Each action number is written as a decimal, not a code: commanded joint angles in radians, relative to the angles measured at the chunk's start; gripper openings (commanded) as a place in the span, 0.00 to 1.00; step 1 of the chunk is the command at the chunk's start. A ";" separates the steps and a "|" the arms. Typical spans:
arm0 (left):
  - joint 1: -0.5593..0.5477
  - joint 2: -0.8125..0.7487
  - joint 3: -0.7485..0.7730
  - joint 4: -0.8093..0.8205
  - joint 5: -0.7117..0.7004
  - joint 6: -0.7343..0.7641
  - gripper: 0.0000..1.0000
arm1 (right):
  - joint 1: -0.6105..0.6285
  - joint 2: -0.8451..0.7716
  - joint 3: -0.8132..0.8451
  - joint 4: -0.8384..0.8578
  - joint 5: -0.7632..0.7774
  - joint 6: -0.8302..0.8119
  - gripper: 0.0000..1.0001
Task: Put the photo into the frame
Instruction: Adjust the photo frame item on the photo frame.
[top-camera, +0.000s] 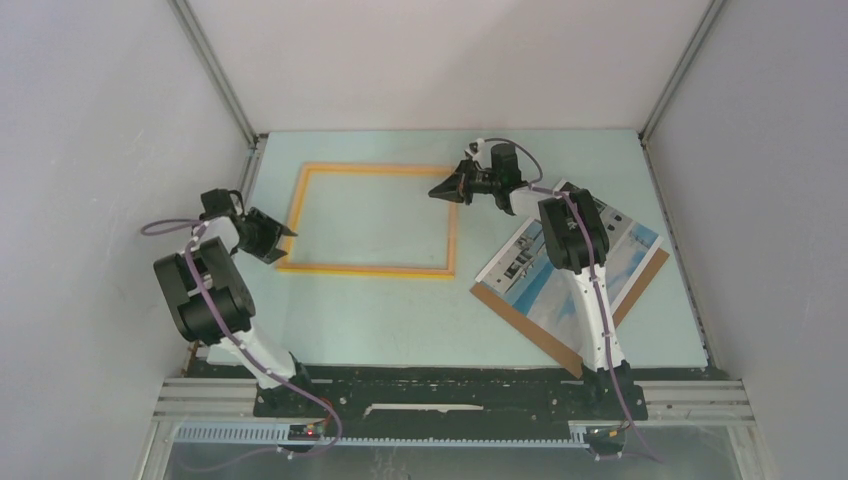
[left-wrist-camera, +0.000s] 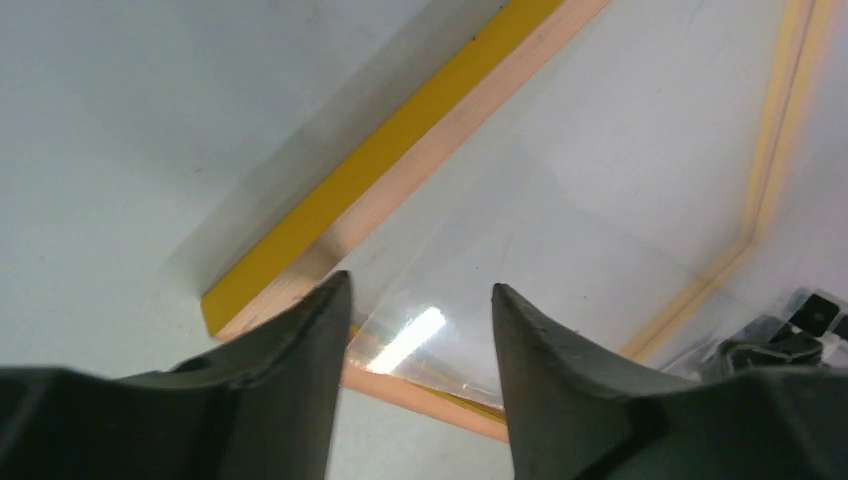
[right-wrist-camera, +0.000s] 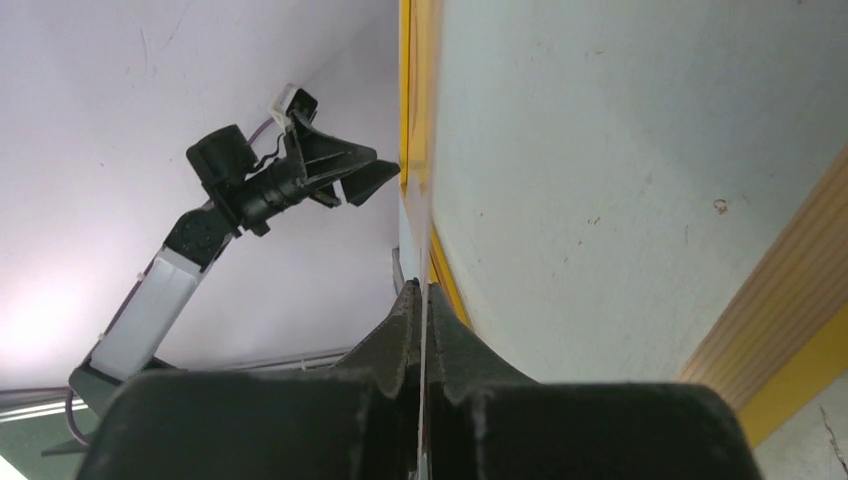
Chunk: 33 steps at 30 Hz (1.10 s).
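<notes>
Yellow-rimmed frame (left-wrist-camera: 330, 200): left wrist view shows left end effector (left-wrist-camera: 420, 292) parted over its corner; right end effector (right-wrist-camera: 420, 292) pinched together.

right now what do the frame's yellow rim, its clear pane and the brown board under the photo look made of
Thin yellow rim: wood, yellow-painted face, bare pale side. Clear pane: thin glossy sheet catching glare; glass or plastic, cannot tell. Brown board: matt, probably fibreboard or card.

Black two-finger right gripper (right-wrist-camera: 421, 298), fingers pressed together, tips pinching the edge of the clear pane above the thin yellow-orange wooden picture frame (right-wrist-camera: 790, 345); black left gripper (right-wrist-camera: 385, 168) beyond, near the frame's rim.
</notes>
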 joint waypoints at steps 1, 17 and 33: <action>0.020 -0.115 0.013 -0.045 -0.085 0.040 0.64 | 0.010 0.008 -0.013 0.087 0.059 0.040 0.00; -0.022 0.079 0.210 0.009 -0.213 0.065 0.88 | 0.022 0.017 -0.047 0.173 0.071 0.161 0.00; -0.028 0.102 0.061 0.108 -0.015 -0.043 0.84 | 0.024 -0.021 -0.180 0.354 0.135 0.322 0.00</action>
